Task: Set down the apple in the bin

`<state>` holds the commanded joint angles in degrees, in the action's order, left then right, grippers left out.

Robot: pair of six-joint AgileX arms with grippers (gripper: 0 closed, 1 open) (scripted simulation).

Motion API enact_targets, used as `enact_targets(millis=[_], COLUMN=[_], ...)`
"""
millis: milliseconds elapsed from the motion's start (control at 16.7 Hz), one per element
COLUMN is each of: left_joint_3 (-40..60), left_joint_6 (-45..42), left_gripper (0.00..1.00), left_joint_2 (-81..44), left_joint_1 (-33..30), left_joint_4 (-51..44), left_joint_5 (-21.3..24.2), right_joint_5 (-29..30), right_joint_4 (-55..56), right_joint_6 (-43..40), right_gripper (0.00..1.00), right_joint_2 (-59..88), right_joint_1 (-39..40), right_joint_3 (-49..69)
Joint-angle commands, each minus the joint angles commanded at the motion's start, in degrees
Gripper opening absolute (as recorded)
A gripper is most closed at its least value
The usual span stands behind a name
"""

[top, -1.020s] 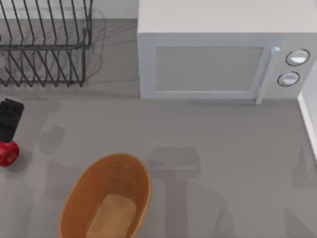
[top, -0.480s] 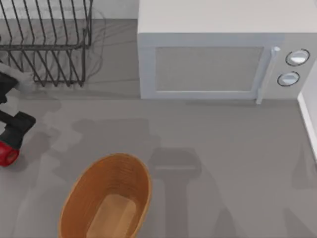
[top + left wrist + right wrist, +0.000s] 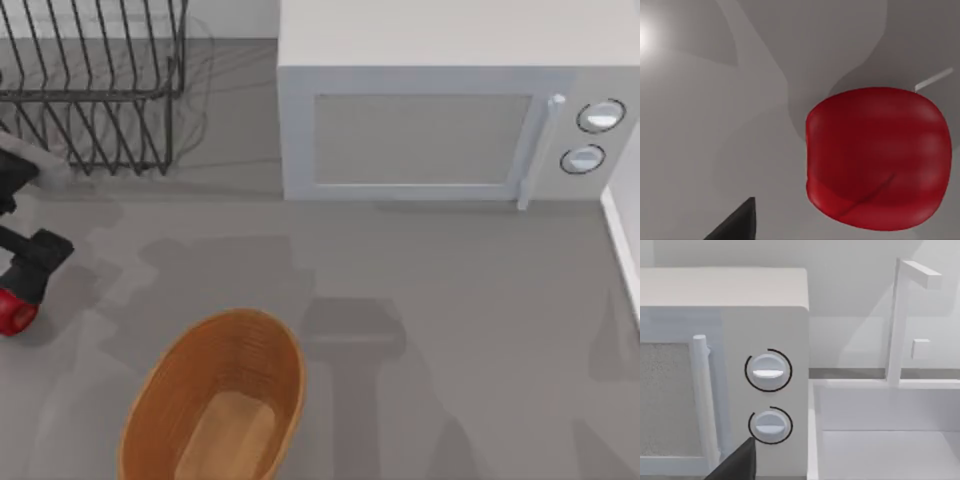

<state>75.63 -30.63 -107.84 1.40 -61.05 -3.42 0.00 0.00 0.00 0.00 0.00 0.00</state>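
Note:
The apple (image 3: pixel 12 312) is small, glossy and red, and it rests on the grey table at the far left edge. My left gripper (image 3: pixel 30 268) hangs just above and behind it, open, with nothing held. Up close in the left wrist view, the apple (image 3: pixel 877 157) lies on the table beside one dark fingertip (image 3: pixel 737 226), which stays apart from it. The bin (image 3: pixel 170 385) is an oval orange-brown wicker basket at the front, to the right of the apple, with a tan bottom and nothing in it. In the right wrist view, a dark fingertip (image 3: pixel 737 465) of my parked right gripper faces the microwave; that gripper is open.
A black wire dish rack (image 3: pixel 95 95) stands at the back left, close behind my left arm. A white microwave (image 3: pixel 440 110) takes up the back centre and right, with its dials (image 3: pixel 768 371) on the right side. A white sink edge (image 3: pixel 622 235) runs along the right.
My left arm has swung in from the left and its gripper has tilted and dropped slightly toward the apple. The apple and the basket have not moved.

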Motion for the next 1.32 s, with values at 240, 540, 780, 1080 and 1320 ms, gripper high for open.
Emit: enact_targets(millis=[240, 540, 780, 1080, 1320], left_joint_3=[-4.8, -8.6, -8.6, -8.6, -8.6], left_joint_6=[-0.5, -1.0, -1.0, -1.0, -1.0], left_gripper=[1.00, 1.00, 0.85, 0.47, 0.17], left_joint_2=[-2.9, -5.3, -5.3, -5.3, -5.3], left_joint_1=[0.5, 0.9, 0.9, 0.9, 0.9], left_joint_4=[8.3, 14.1, 14.1, 14.1, 14.1], left_joint_5=[0.0, 0.0, 0.0, 0.0, 0.0], right_joint_5=[0.0, 0.0, 0.0, 0.0, 0.0], right_joint_4=[0.0, 0.0, 0.0, 0.0, 0.0], right_joint_6=[0.0, 0.0, 0.0, 0.0, 0.0], right_gripper=[1.00, 1.00, 1.00, 1.00, 1.00], right_joint_2=[0.0, 0.0, 0.0, 0.0, 0.0], right_joint_1=[0.0, 0.0, 0.0, 0.0, 0.0], right_joint_3=[0.0, 0.0, 0.0, 0.0, 0.0])
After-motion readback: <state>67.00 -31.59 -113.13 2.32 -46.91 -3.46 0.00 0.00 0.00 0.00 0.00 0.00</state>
